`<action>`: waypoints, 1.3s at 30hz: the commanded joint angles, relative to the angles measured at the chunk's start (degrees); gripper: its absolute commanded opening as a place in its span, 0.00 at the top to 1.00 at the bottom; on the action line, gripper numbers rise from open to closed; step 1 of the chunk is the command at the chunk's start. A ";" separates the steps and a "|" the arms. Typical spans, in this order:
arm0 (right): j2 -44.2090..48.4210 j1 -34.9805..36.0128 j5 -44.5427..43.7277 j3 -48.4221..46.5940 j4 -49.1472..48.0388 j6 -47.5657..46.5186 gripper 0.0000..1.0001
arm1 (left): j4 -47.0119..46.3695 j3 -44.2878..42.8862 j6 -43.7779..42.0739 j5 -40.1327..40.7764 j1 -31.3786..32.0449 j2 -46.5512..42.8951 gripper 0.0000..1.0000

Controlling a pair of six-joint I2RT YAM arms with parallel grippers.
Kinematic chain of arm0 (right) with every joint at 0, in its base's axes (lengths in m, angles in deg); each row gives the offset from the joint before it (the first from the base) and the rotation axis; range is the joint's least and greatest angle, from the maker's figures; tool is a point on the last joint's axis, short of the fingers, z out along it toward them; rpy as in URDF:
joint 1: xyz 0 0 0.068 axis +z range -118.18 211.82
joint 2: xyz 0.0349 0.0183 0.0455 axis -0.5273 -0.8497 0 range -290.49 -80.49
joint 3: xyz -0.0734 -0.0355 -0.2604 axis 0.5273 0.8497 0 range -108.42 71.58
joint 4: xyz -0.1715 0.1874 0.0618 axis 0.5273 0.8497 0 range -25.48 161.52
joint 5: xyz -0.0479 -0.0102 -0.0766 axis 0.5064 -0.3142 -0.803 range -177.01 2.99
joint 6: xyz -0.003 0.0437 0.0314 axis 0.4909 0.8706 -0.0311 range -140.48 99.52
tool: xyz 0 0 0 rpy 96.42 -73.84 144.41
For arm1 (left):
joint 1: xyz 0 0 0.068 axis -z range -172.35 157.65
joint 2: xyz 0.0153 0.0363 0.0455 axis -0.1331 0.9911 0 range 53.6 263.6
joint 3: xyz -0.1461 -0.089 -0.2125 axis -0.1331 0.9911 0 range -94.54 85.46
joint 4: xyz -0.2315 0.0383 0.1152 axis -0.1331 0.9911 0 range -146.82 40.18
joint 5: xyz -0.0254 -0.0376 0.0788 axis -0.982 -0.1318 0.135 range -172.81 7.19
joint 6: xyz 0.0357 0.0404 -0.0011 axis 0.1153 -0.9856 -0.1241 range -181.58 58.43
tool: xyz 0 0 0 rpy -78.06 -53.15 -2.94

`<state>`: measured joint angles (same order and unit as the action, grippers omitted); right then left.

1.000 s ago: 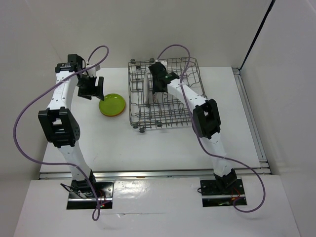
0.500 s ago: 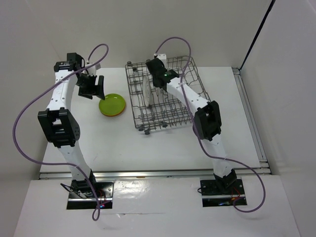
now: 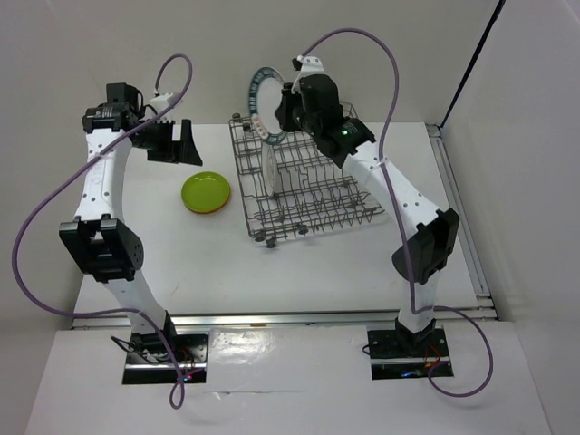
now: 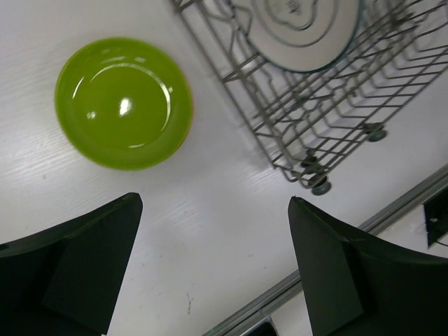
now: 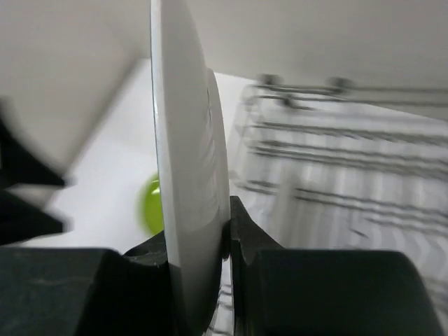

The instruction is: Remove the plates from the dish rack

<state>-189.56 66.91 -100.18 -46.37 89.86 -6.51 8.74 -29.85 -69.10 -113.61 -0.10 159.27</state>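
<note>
1. We're looking at the right hand (image 3: 282,111) up in the air, pinching the teal-rimmed plate (image 3: 265,103) by its edge. The plate is standing upright above the far left corner of the dish rack (image 3: 313,195), clear of the wires.
2. In the right wrist view the fingers (image 5: 241,234) are clamping both sides of the plate's lower rim, and we're seeing the plate edge-on.
3. The left hand (image 3: 178,145) is hanging over the table (image 3: 181,258) with its fingers spread wide and nothing between them. It's sitting left of the rack and just past the green plate.
4. The lime green plate (image 4: 122,101) is lying flat on the table beside the rack's left side, with an orange plate (image 4: 188,133) peeking out from under it.
5. One pale plate with rings (image 4: 302,28) is standing on edge in the rack near its left end.
6. We're not spotting the mustard plate in any view.
</note>
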 commanded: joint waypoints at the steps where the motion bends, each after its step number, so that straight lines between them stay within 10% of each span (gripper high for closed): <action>1: -0.34 -0.37 32.28 2.55 -11.97 5.96 1.00 | -3.94 0.51 1.71 -10.67 -0.43 -3.80 0.00; 9: -9.66 -0.90 61.57 8.25 -33.29 20.81 1.00 | -8.43 3.76 5.51 -5.67 -1.47 -2.75 0.00; 26: -13.44 -0.37 67.75 13.27 -40.20 26.89 1.00 | -7.29 11.95 1.55 -11.98 -4.03 -1.34 0.20; 31: -15.20 -0.37 68.28 9.50 -33.97 23.56 1.00 | -5.97 11.42 2.17 -19.18 -4.03 -1.34 0.56; 34: -15.20 -0.37 68.89 9.49 -33.25 24.07 1.00 | -4.04 11.94 1.29 -21.22 -3.50 -1.34 1.00; 39: -15.73 0.24 67.41 6.43 -27.31 21.27 0.89 | -0.88 12.47 -1.60 -22.89 -5.07 -1.87 1.00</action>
<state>-206.28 64.75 -30.71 -34.72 60.55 18.39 4.83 -18.03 -70.66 -137.07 -4.17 157.74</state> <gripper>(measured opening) 0.216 0.065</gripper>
